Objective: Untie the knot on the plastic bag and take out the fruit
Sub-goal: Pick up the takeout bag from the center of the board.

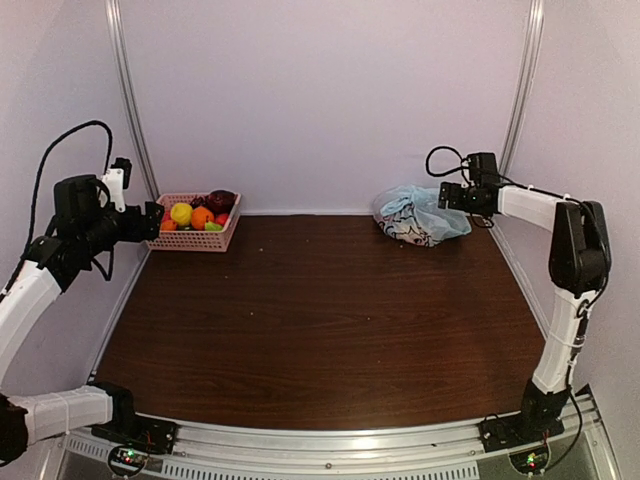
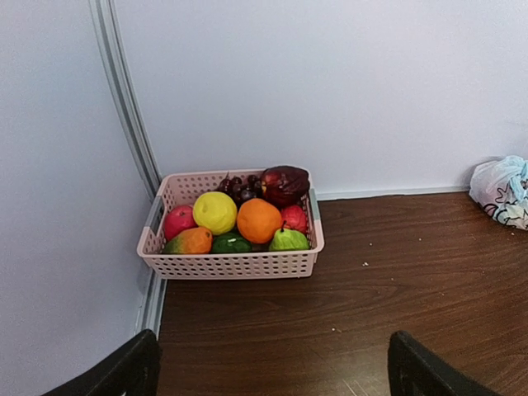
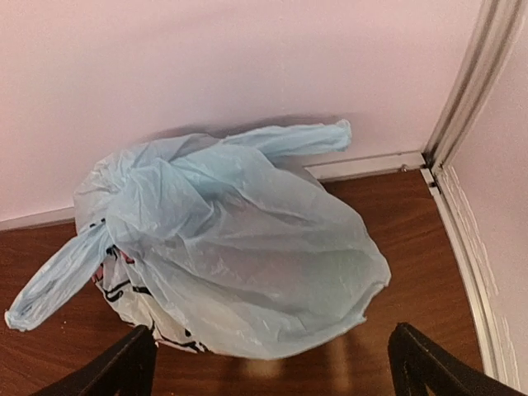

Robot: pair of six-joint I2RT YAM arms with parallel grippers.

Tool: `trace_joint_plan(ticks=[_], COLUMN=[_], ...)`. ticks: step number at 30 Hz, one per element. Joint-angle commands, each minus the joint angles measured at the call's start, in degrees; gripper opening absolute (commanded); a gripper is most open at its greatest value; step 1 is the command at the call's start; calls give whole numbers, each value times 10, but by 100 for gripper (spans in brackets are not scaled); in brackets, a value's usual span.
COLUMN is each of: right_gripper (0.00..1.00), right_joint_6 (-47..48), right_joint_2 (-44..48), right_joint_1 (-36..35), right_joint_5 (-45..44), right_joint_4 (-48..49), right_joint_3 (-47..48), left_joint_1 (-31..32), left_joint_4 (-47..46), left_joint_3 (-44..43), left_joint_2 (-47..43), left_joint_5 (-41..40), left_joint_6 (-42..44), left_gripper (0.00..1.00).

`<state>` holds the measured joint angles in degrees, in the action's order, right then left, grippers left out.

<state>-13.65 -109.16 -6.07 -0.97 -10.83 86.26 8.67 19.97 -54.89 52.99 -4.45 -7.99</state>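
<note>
Knot [image 3: 124,176] visible only by right wrist, left pincer [image 2: 272,351], right pincer [image 3: 272,337] both apart

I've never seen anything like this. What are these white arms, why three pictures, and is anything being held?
These are two robot arms bolted at the near edge of a brown table, each ending in a two-finger gripper. The wide picture comes from a fixed camera above and behind them. The other two come from cameras on the wrists, whose dark fingers show at the bottom corners. The left gripper faces a pink lattice basket of fruit. The right gripper is close to a light blue plastic bag, tied shut with a knot. Both grippers are open and hold nothing.
</note>
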Motion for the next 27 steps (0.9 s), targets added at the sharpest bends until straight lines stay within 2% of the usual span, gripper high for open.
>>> trace_joint_plan(ticks=[1, 4, 18, 25, 27], right_gripper=[99, 99, 99, 99, 92], right_joint_6=[81, 104, 105, 98, 100], right_joint_2=[-92, -149, -352, -396, -399], right_joint_1=[1, 2, 2, 2, 2], right_joint_5=[52, 74, 136, 145, 141], right_joint_4=[-62, -81, -69, -65, -69], right_joint_3=[149, 225, 461, 471, 475], left_joint_1=[-2, -2, -2, -2, -2], left_joint_4=[-19, -18, -14, -14, -14], left_joint_3=[0, 0, -4, -4, -4], left_joint_2=[-3, 2, 25, 29, 30], left_joint_5=[-11, -6, -3, -10, -10], left_joint_6=[18, 20, 25, 29, 29], left_gripper=[97, 97, 97, 97, 97])
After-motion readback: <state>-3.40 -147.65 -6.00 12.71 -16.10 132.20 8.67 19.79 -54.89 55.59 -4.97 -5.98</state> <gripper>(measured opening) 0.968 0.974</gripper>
